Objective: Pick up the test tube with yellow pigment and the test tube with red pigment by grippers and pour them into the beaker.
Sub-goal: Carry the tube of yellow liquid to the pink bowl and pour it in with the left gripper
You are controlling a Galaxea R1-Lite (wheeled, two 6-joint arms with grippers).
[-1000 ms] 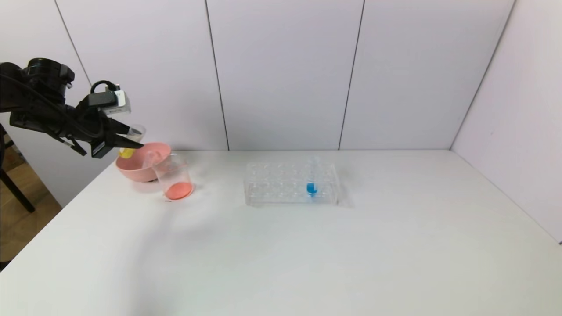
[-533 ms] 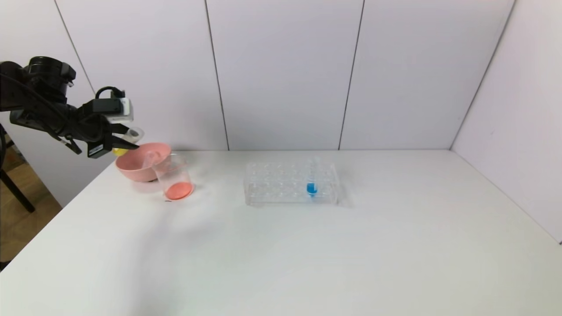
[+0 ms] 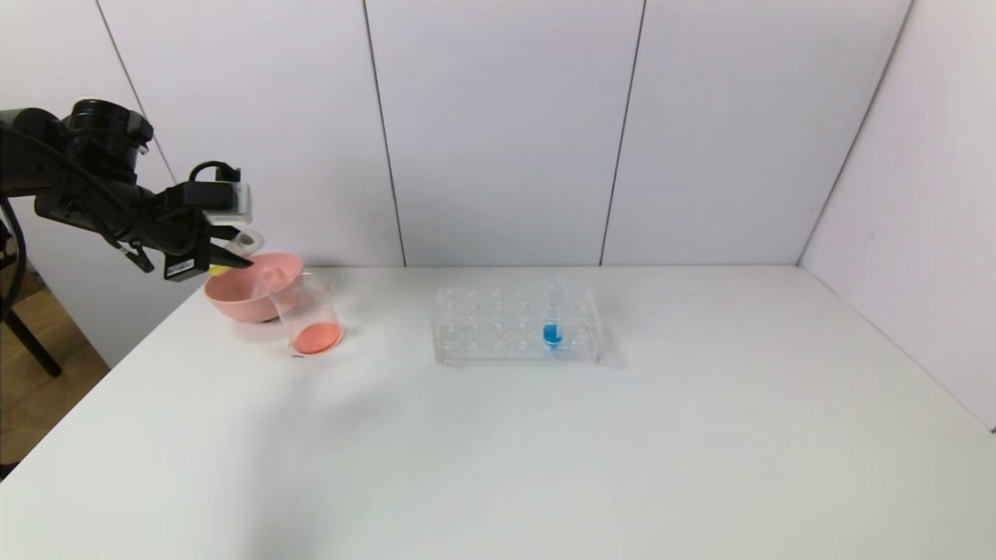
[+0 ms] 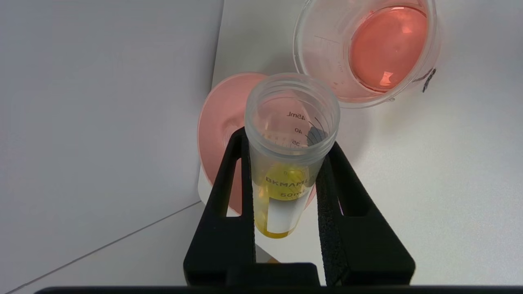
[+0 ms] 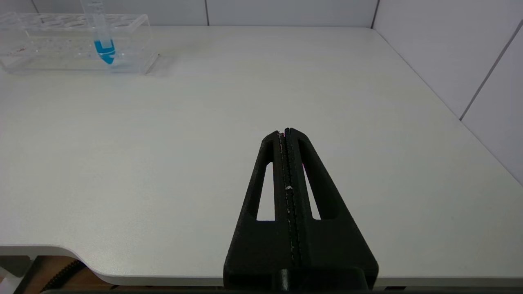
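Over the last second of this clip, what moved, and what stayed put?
The left tool, shut on the yellow-pigment test tube, shifted toward the beaker and tipped the tube flatter, above the pink bowl. Nothing was let go or picked up. The beaker with red liquid, the rack with the blue tube and the parked right tool did not visibly move.

Bright, even light from overhead; soft shadows fall on the table (image 3: 545, 435) beneath the left pincer (image 3: 226, 258), small glints on the beaker (image 4: 367, 53) beyond it.
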